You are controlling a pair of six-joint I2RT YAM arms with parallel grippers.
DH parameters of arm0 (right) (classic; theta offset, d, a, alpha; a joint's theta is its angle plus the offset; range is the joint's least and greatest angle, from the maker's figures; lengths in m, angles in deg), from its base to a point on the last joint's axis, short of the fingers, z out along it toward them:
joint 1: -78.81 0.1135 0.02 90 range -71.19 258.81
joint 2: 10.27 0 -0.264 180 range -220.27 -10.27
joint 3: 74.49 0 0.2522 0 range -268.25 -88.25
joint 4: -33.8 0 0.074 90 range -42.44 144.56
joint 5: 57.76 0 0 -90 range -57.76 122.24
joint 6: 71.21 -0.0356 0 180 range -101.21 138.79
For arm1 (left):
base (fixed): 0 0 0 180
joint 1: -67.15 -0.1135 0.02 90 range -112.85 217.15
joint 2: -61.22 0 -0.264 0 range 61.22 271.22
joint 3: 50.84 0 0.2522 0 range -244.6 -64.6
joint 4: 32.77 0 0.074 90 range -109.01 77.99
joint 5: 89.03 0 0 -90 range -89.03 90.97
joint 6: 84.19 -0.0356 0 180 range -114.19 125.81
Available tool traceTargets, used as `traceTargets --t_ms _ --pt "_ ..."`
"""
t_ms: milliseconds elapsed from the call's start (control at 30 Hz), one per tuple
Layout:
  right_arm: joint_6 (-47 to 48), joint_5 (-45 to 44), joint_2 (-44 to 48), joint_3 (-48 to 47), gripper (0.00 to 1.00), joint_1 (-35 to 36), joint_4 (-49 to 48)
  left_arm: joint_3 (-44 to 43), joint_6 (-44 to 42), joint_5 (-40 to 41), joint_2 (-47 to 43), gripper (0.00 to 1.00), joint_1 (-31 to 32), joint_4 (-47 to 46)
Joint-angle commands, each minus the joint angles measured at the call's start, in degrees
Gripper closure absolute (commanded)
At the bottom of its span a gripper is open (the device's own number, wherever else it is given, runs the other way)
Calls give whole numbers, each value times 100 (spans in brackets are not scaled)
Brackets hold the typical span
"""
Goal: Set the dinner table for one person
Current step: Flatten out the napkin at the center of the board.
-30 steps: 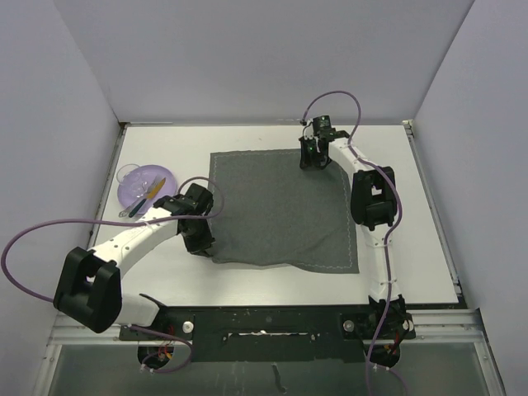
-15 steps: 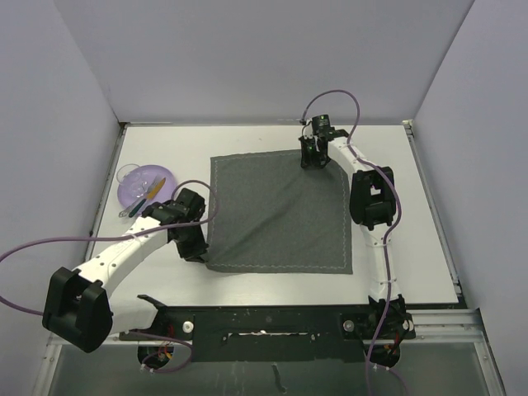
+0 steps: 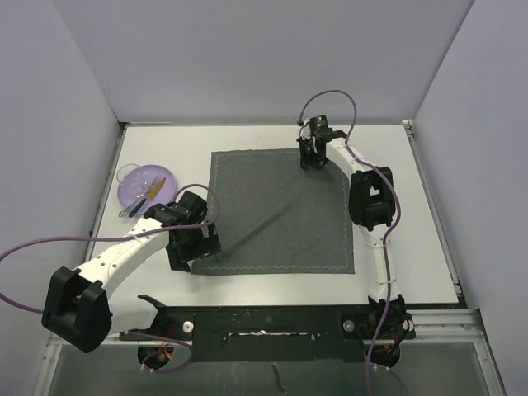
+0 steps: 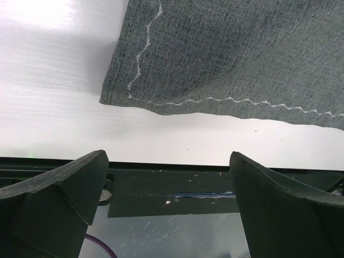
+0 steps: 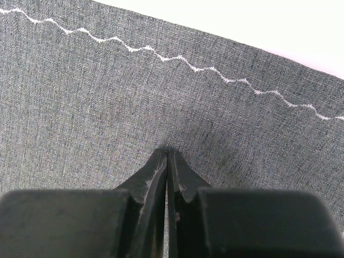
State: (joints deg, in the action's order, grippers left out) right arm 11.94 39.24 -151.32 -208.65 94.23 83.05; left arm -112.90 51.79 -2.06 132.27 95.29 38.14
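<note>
A dark grey stitched placemat (image 3: 280,210) lies flat on the white dinner table (image 3: 412,206). My left gripper (image 3: 198,247) hovers at the mat's near-left corner. In the left wrist view that gripper (image 4: 167,161) is wide open and empty, with the mat's corner (image 4: 161,80) ahead of it on the table (image 4: 54,54). My right gripper (image 3: 309,158) is at the mat's far edge. The right wrist view shows it (image 5: 167,151) shut, tips down in the cloth (image 5: 107,80), which puckers around them.
A purple plate (image 3: 158,177) sits at the far left with a clear glass (image 3: 128,175) and orange and blue cutlery (image 3: 151,195) on it. The dark metal front rail (image 3: 272,318) runs along the near edge. White walls enclose three sides.
My left gripper pulled the mat's near-left corner outward toward the near left, which flattened the fold, then opened and let the cloth go. The right gripper stayed in place.
</note>
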Motion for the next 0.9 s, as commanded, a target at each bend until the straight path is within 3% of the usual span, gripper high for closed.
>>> traceTargets --t_ms 0,200,300,433,500,600,733,800,867 --pt "223 64 177 311 100 230 337 -474 0 331 7 2 25 -250" --pt "513 1164 889 158 98 480 433 -1233 -295 664 669 2 33 -704" --pt "426 1706 1343 155 75 581 464 -1624 -453 824 1155 2 26 -901" --pt "686 1121 2061 -32 54 942 893 -2121 -556 807 1768 2 -25 -1045" --pt "652 660 2317 -194 53 1024 1254 -2227 -585 753 1958 2 -78 -1098" --pt "333 94 2864 153 62 1107 1693 -2249 -581 715 2096 3 -225 -1199" --pt "-251 -652 4126 2170 90 1333 1443 -2124 -684 502 2187 3 -521 -1569" --pt "-569 -713 4730 3170 98 1388 1346 -2133 -774 462 2304 3 -636 -1661" --pt "-881 -827 5285 4034 100 1492 1269 -2204 -828 463 2470 4 -722 -1663"
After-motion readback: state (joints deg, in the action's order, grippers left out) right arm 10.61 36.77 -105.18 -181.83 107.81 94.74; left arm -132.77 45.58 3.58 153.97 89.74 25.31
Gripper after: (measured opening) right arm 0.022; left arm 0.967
